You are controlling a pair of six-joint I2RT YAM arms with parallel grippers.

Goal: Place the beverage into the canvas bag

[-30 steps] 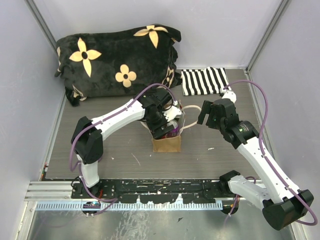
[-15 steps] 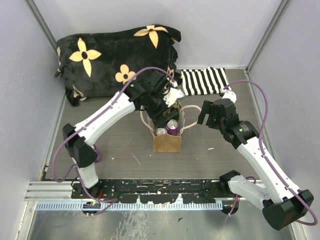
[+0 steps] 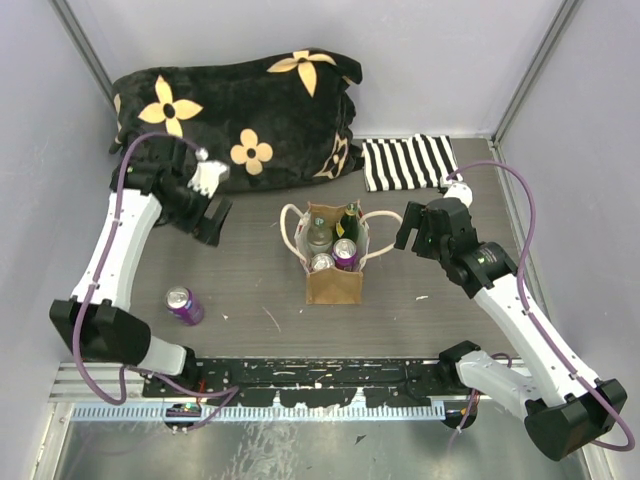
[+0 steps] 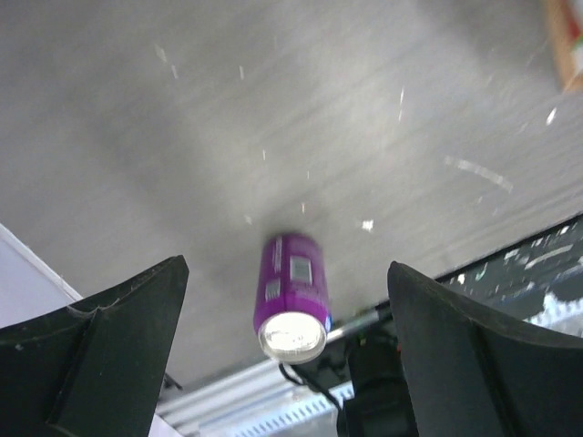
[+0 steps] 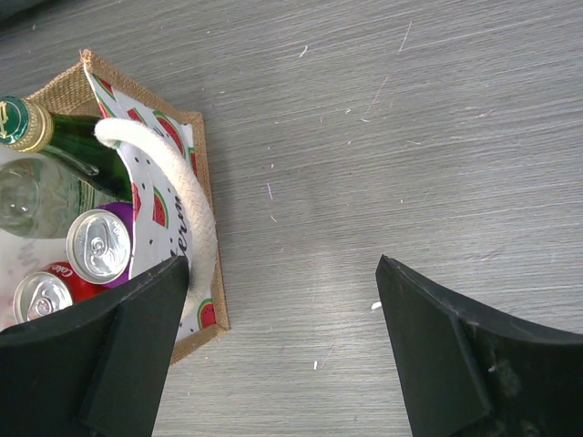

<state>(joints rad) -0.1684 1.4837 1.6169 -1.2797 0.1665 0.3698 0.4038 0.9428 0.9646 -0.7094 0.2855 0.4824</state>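
The canvas bag (image 3: 333, 287) stands mid-table, tan with cream rope handles. It holds a green bottle (image 3: 347, 222), a clear bottle (image 3: 318, 237) and two cans. A purple can (image 3: 184, 306) stands upright on the table at the front left. My left gripper (image 3: 210, 218) is open and empty, well above and behind that can; in the left wrist view the can (image 4: 291, 296) shows between the open jaws of that gripper (image 4: 284, 269). My right gripper (image 3: 408, 228) is open and empty just right of the bag. In the right wrist view the right gripper (image 5: 281, 266) is beside the bag (image 5: 162, 211) and its handle (image 5: 196, 218).
A big black plush item with yellow flowers (image 3: 235, 115) lies along the back. A black-and-white striped cloth (image 3: 408, 162) lies at the back right. Grey walls close in both sides. A black rail (image 3: 300, 378) runs along the front edge.
My left arm has swung from over the bag to the far left, with its gripper empty. The purple can at the front left now shows. The right arm has not moved.
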